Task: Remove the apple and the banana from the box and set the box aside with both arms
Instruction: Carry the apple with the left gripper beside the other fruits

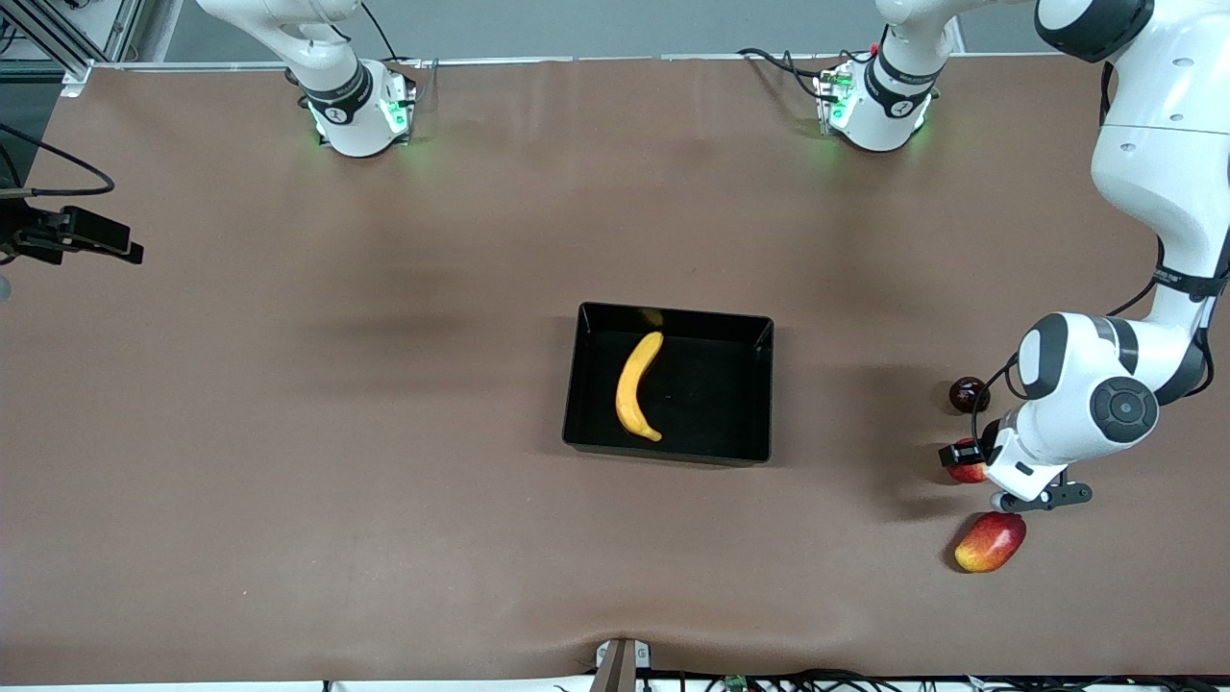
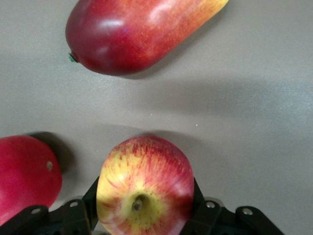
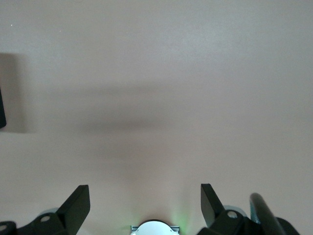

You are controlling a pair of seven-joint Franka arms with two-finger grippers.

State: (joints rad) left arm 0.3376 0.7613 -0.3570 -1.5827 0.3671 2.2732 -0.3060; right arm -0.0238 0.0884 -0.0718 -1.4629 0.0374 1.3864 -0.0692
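Observation:
The black box [image 1: 759, 332] stands mid-table with the yellow banana [image 1: 639, 386] lying in it. My left gripper [image 1: 964, 457] is low over the table toward the left arm's end and is shut on the small red-and-yellow streaked apple [image 1: 967, 472]. In the left wrist view the apple [image 2: 145, 181] fills the gap between the black fingers [image 2: 89, 196], stem end toward the camera. Whether it rests on the table I cannot tell. My right gripper [image 3: 145, 193] is open and empty, high over bare table; it is at the left edge of the front view.
A plain dark red round fruit [image 1: 969, 394] [image 2: 24, 178] lies close beside the apple, farther from the front camera. The oval red-yellow mango [image 1: 990, 541] [image 2: 139, 32] lies nearer to it. A black gripper [image 1: 82, 235] sits at the right arm's end.

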